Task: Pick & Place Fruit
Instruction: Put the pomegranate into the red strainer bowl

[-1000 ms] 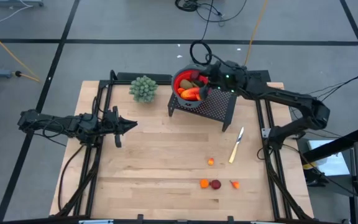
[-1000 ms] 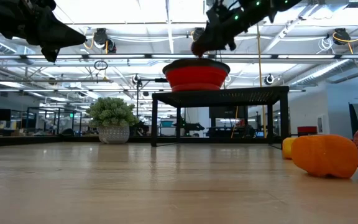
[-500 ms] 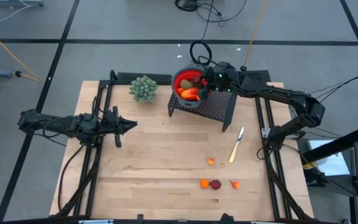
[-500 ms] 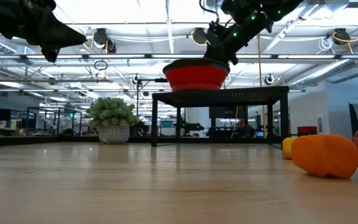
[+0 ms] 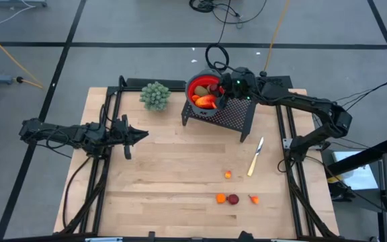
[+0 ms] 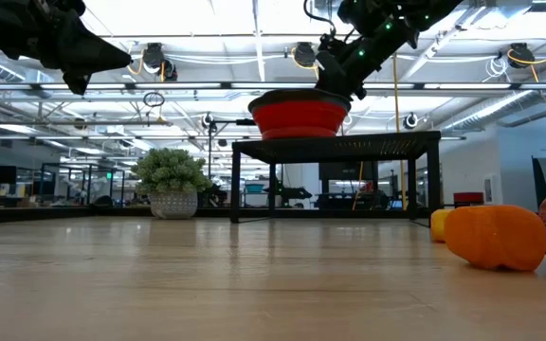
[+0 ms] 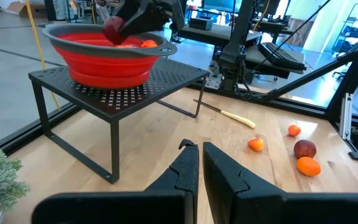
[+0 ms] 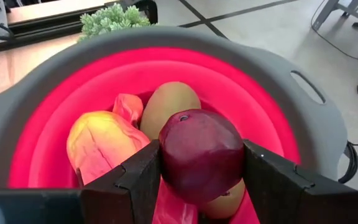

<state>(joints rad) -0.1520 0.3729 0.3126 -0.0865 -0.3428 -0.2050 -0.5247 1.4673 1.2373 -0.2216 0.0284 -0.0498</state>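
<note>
A red bowl with a grey rim stands on a black perforated stand at the table's far middle. In the bowl lie an olive-brown oval and a red-orange piece. Over the bowl, my right gripper is shut on a dark-red fruit, which also shows in the left wrist view. Small orange and dark-red bits lie on the table at the near right. My left gripper waits shut at the table's left, well above the board. My right gripper pinches the dark-red fruit by its two opposite sides between its two fingers. The fingers slant down from the table's right. The fruit is inside the bowl's rim, over the other pieces; whether it touches them I cannot tell.
A green bushy plant ball stands left of the stand. A knife with a pale handle lies on the board right of the stand's near corner. Black frame rails run along the board's left and right sides.
My right gripper has sunk a little over the red bowl and tipped its fingers further down, still shut on the dark-red fruit. It has kept still for the last half second.
</note>
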